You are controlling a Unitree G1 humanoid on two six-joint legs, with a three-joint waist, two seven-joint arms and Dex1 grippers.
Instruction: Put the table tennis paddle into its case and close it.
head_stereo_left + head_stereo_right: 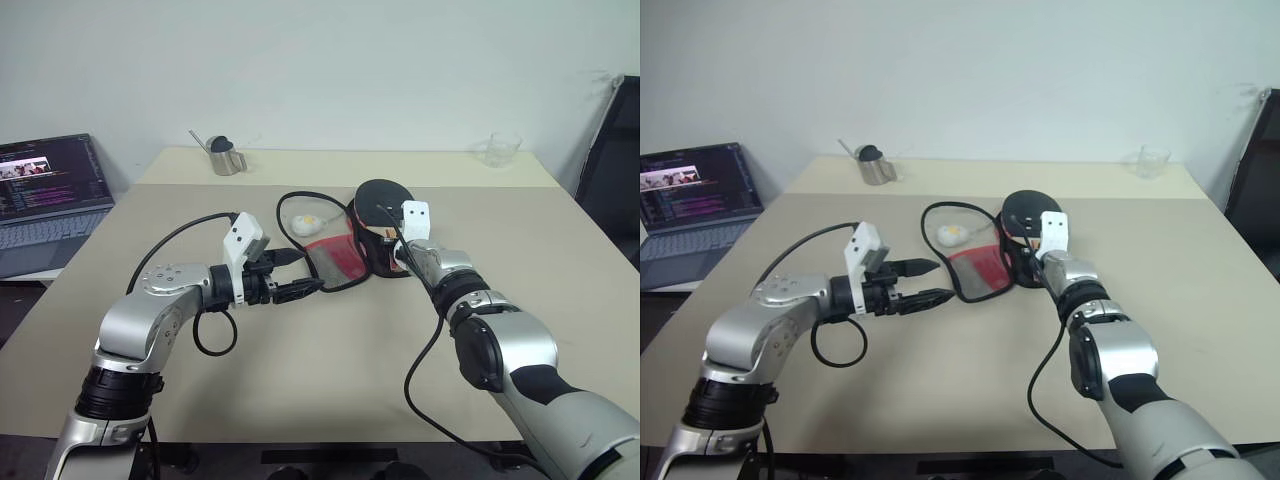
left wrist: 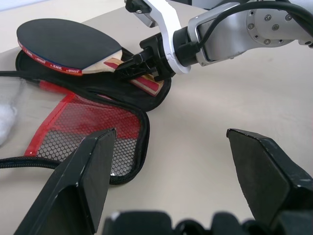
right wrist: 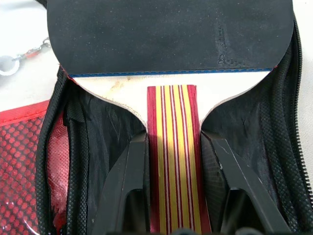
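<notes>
The right pincer clamped the table tennis paddle's handle; the paddle lay in the open case mid-worktop, head pointing far, handle near. The left pincer stood apart, empty.

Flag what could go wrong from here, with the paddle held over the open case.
1. The right claw grips only the paddle by its handle; the blade rests on the case edge, so pushing may shove the loose case along the table.
2. The left claw is open beside the mesh flap, not pinning it.
3. The soft white item lies close by the case and could shift if nudged.
</notes>
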